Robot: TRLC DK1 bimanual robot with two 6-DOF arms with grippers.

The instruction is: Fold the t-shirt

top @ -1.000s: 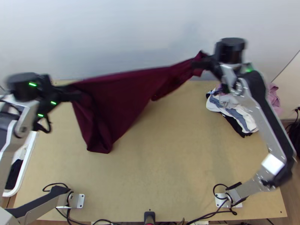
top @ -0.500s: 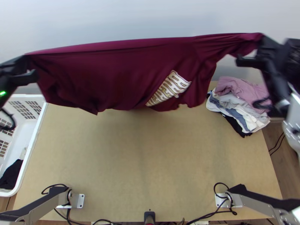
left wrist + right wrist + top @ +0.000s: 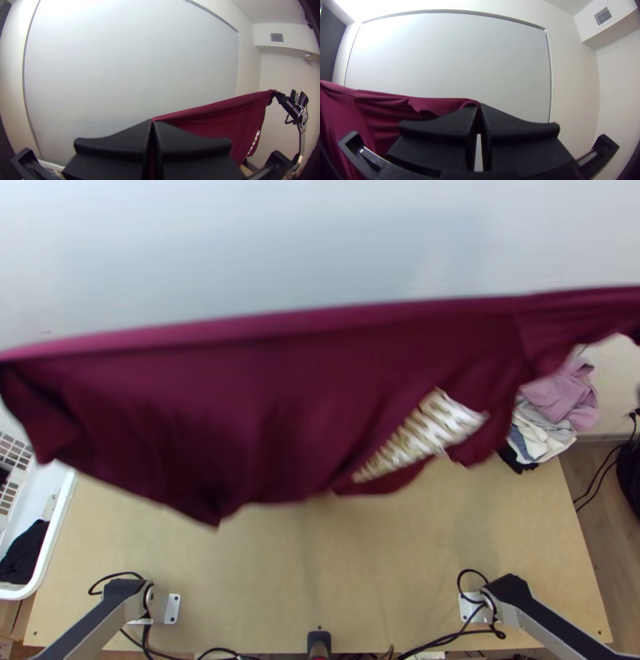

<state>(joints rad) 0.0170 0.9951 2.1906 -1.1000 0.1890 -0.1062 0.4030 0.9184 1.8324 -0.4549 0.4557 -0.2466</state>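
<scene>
The dark red t-shirt [image 3: 280, 396] hangs stretched in the air across the whole top view, its upper edge taut and its lower edge loose above the table; a whitish print shows on its right half. In the left wrist view my left gripper [image 3: 153, 122] is shut on one end of the shirt [image 3: 216, 116]; the right arm's gripper [image 3: 276, 93] holds the far end. My right gripper [image 3: 480, 106] is shut on the other end of the shirt [image 3: 386, 113] in the right wrist view, with a bunched fold at its fingertips.
A white basket [image 3: 52, 532] with dark cloth stands at the left edge of the wooden table [image 3: 320, 580]. Folded clothes [image 3: 552, 412] lie stacked at the right, partly behind the shirt. Black cables run along the near edge.
Both grippers have moved apart and out of the top view. Bunched and slanting a second ago, the shirt is now pulled wide and raised, its print exposed and its hem nearer the table's near side.
</scene>
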